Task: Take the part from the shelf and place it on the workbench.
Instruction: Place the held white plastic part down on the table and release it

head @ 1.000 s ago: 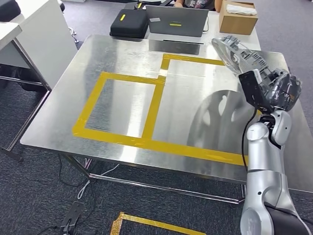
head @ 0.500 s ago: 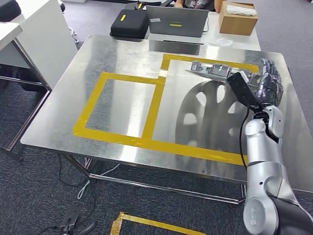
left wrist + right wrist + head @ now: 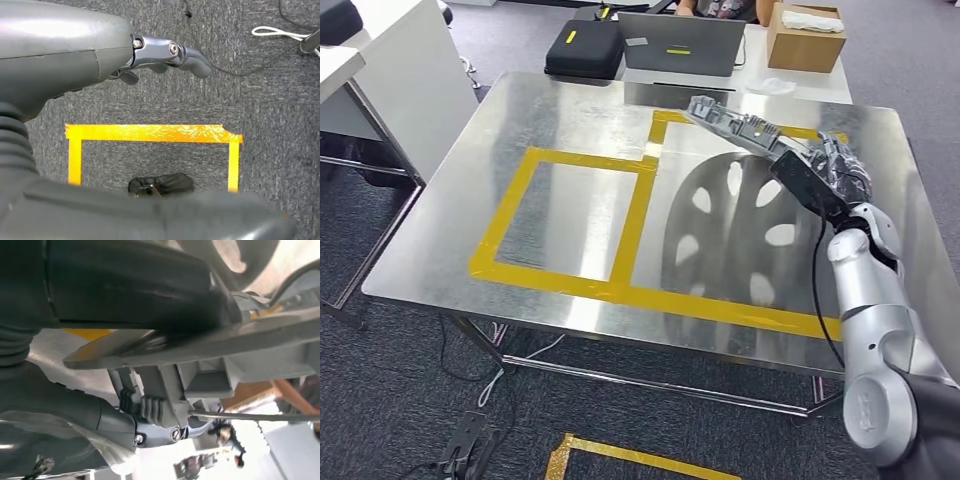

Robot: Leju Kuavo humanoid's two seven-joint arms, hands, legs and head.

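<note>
The right robot hand [image 3: 841, 172] grips the grey part [image 3: 739, 128] above the workbench [image 3: 569, 110]; the left robot hand [image 3: 166, 52] holds nothing.

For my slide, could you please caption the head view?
The right hand holds the grey part above the yellow-taped steel workbench, not yet set down.
</note>
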